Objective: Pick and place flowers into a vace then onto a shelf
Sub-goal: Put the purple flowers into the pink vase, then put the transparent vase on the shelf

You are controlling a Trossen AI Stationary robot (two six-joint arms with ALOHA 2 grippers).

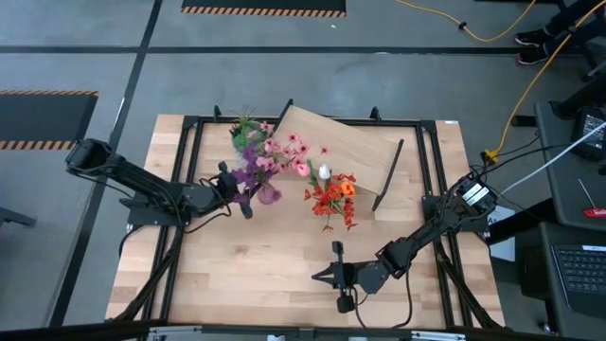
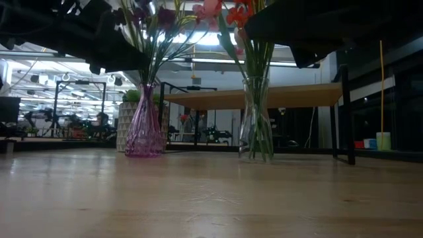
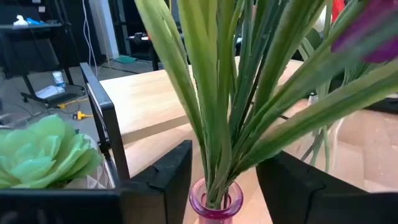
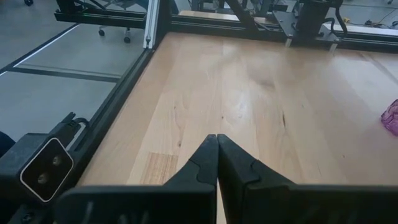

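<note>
We have our left gripper [image 3: 221,186] at the pink glass vase [image 2: 144,125], jaws partly open on either side of its neck, touching nothing we can confirm. The green stems rise out of that neck between the jaws, so these purple flowers [image 1: 256,175] are already in. The red and orange flowers [image 1: 331,197] stand in a clear glass vase [image 2: 256,119] just beside, on the surface in front of the shelf [image 1: 331,142]. Our right gripper [image 4: 216,163] waits near the front edge of the surface, jaws pressed together on nothing.

We judge the filling step done and the lifting step still to come. Next we must close on the pink neck below the stems, raise it upright, and carry it back onto the shelf board without brushing the clear vase.
</note>
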